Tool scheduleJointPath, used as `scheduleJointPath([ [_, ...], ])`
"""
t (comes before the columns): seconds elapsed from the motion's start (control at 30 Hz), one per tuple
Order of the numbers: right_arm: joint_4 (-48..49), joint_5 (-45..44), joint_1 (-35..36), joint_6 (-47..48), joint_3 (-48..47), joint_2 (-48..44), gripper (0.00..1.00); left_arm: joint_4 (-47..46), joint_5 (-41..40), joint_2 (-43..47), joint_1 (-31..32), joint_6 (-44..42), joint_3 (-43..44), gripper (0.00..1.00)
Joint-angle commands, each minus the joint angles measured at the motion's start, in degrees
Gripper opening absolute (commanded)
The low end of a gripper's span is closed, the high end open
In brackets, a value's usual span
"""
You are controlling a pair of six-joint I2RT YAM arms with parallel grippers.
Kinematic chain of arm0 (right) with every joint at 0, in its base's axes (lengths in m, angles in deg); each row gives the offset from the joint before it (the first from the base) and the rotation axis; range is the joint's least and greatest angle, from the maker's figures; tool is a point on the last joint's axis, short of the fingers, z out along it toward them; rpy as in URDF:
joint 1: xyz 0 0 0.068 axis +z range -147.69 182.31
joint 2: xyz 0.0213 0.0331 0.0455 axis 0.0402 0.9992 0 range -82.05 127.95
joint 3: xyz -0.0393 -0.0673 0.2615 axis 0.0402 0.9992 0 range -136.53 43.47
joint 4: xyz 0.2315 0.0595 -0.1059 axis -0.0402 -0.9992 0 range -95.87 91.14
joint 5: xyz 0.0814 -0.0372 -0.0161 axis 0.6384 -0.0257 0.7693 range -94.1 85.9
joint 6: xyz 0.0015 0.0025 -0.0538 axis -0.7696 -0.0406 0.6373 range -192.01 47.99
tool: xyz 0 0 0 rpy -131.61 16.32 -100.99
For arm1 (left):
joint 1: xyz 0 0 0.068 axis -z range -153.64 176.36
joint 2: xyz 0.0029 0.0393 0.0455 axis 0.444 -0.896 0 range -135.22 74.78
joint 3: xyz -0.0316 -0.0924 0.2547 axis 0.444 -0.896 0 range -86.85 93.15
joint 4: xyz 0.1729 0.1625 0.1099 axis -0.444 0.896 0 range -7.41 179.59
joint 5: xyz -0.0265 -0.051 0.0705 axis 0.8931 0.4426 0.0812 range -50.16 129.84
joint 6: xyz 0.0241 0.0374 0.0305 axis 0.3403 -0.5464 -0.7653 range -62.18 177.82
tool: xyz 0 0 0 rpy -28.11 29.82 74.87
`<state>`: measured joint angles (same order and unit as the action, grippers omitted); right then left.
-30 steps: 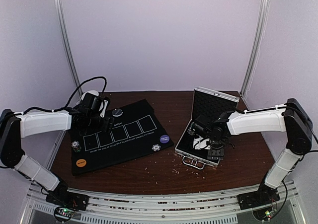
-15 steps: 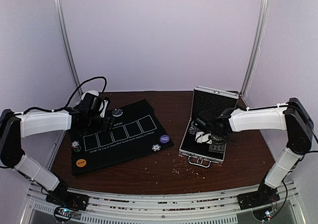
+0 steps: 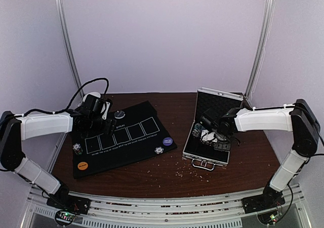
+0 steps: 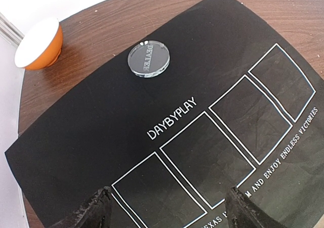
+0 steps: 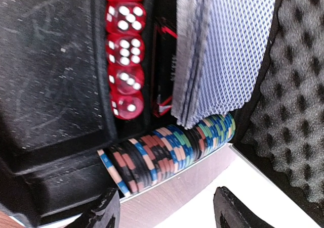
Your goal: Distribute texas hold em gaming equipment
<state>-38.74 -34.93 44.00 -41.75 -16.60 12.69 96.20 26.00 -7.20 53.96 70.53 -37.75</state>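
Note:
My right gripper (image 3: pixel 205 135) (image 5: pixel 164 210) hangs over the open silver case (image 3: pixel 207 158), jaws apart, with the case's silver rim (image 5: pixel 172 185) running between the fingertips. I cannot tell whether they touch it. Just beyond lie a row of striped poker chips (image 5: pixel 172 152), a deck of grey-blue-backed cards (image 5: pixel 223 51) and red dice (image 5: pixel 125 51). My left gripper (image 3: pixel 98 124) (image 4: pixel 169 213) stands open and empty above the black mat (image 3: pixel 126 154) (image 4: pixel 91 137). On the mat are a grey dealer disc (image 4: pixel 148 59) (image 3: pixel 119 114), a purple disc (image 3: pixel 167 141), an orange disc (image 3: pixel 81 164) and two chip stacks (image 3: pixel 77 148).
An orange-and-white bowl (image 4: pixel 40 46) sits upright off the mat's far left corner. The case lid (image 3: pixel 217 106) stands upright with grey foam (image 5: pixel 298 86) lining it. Crumbs (image 3: pixel 177 173) dot the brown table near the case's front.
My right gripper moved up and farther back over the case and its jaws narrowed. The case base slid slightly right. The left arm stayed still.

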Motion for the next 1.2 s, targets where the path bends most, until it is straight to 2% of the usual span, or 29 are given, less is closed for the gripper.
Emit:
scheduleJointPath([
  [0.0,1.1,-1.9,-1.5,1.5,0.6,-1.5,0.67,-1.4,0.6,-0.3,0.0,-0.9,-0.1,0.8],
  [0.27,2.9,3.2,-2.1,2.9,2.9,0.3,0.68,-1.4,0.8,-0.3,0.0,-1.0,-0.1,0.8],
  [0.7,-5.5,14.9,-1.5,-1.6,1.0,2.2,0.58,-1.4,0.9,-0.6,0.0,-1.1,-0.1,0.8],
  [1.0,-5.6,11.2,-1.4,-2.7,0.6,1.5,0.54,-1.5,1.4,-1.0,0.1,-1.2,0.1,0.8],
  [1.17,-2.6,3.9,-1.7,-1.6,0.5,1.9,0.65,-1.5,1.7,-1.0,0.1,-1.3,0.1,0.8],
])
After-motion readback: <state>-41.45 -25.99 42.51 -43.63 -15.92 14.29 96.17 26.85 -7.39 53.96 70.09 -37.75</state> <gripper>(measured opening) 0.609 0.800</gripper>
